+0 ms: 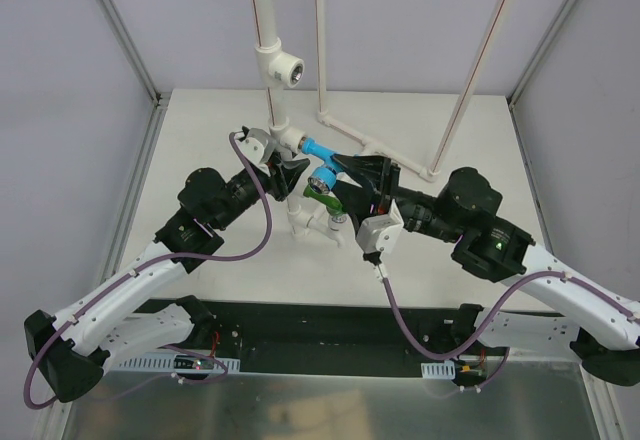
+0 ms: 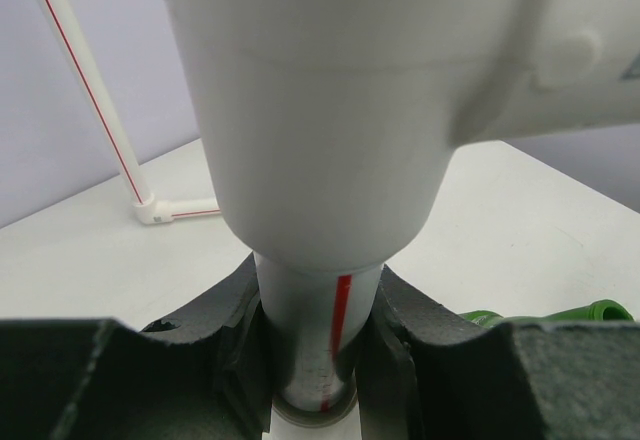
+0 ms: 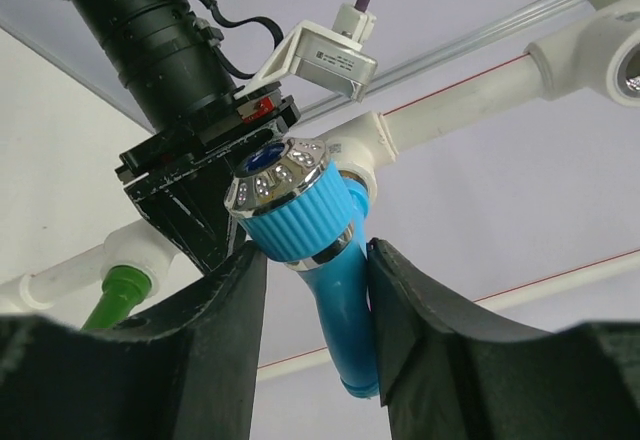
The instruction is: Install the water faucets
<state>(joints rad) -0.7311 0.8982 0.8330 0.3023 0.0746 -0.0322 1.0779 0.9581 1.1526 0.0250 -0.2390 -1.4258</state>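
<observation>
light blue faucet [image 3: 318,228]: up on the upright white pipework over the middle of the table [image 1: 200,130], with its back end against a white fitting [image 3: 352,150]. Its shiny silver cap [image 3: 275,173] is turned toward the right wrist camera.
right gripper [image 3: 315,250]: its black fingers [image 3: 215,310] flank the blue body just under the ribbed collar. The right-hand one looks to be touching. Whether the pair is really clamping, I cannot tell.
left gripper [image 2: 318,280]: clenched on the red-striped white pipe [image 2: 322,320], just below a fat white tee [image 2: 330,110].
dark green faucet [image 1: 322,198]: just beside the blue one and mostly in plain view between the grippers from above. The right wrist view shows only its stem entering a white socket. The left wrist view catches just a sliver at its right edge.
hard to make out: where the blue faucet meets its fitting, which is behind the collar up close and too small from above.
cut off: the tee fills the left wrist view, so its top and side branch run out of the picture.
only from above: both arms meeting at the pipe stand from opposite sides, and the thin pipe frame [image 1: 322,40] behind it.
right wrist: the left arm's black wrist and white camera block [image 3: 325,50] behind the faucet.
left wrist: a small elbow joint [image 2: 155,210] on the table, where the thin red-striped pipe comes down.
</observation>
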